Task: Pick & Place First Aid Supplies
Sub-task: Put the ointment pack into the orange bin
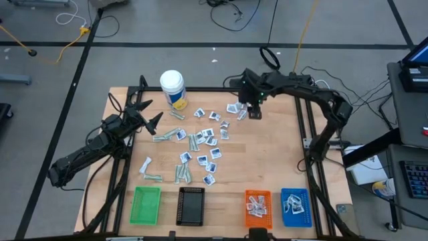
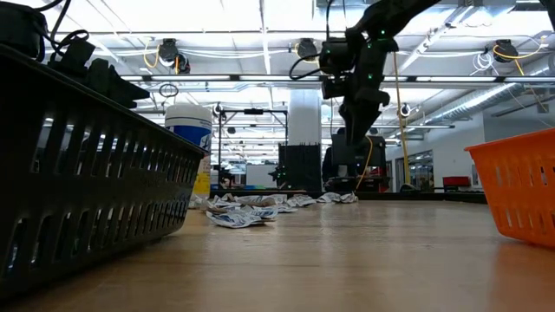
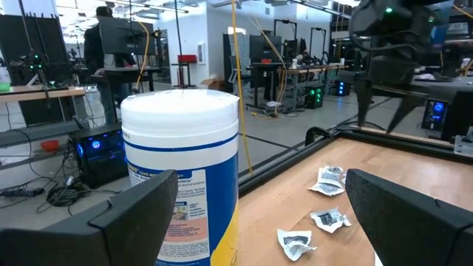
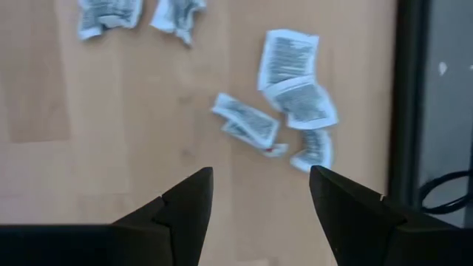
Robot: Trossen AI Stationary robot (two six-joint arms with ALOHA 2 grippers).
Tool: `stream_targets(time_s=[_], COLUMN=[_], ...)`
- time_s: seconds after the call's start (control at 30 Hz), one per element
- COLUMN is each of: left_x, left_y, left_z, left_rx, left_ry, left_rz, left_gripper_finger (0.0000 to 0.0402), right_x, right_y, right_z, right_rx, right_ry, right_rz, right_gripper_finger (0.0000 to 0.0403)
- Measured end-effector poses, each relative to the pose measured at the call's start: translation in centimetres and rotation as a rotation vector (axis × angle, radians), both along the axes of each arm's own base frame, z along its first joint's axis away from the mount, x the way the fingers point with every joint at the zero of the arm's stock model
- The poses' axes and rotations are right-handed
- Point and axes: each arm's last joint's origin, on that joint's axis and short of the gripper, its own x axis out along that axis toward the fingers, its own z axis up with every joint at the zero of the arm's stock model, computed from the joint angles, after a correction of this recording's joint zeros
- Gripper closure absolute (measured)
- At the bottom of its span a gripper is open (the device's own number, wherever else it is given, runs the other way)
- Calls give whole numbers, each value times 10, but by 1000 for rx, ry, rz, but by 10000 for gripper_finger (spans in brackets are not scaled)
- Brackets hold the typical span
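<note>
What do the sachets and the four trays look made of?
Sachets: thin paper or foil laminate, matte, crinkled with bent corners. Trays, green, black, orange, blue: likely moulded plastic, uniform colour, slotted walls.

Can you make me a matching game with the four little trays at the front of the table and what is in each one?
Things:
1. green rectangular plastic tray
2. black rectangular plastic tray
3. orange rectangular plastic tray
4. blue rectangular plastic tray

What it holds and where:
A. packets inside, right end of the row
B. no packets, left end of the row
C. packets inside, beside the blue one
D. no packets, beside the green one

Pairs: 1-B, 2-D, 3-C, 4-A
</note>
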Motion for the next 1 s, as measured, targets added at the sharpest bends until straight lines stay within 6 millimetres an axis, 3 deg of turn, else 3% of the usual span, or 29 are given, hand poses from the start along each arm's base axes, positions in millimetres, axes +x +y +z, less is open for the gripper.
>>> stream_targets(time_s=[0.5, 1.0], left_x=[0, 0], left_y=[0, 0], left_z=[0, 0], left_rx=[0, 0], left_ry=[0, 0], left_rz=[-1, 0], left_gripper_finger=[5, 5], right_x=[28, 47], right_y=[-16, -13], right_z=[-56, -107], right_rx=[-8, 35], right_ry=[70, 161], right_rz=[177, 298], right_gripper_finger=[190, 200])
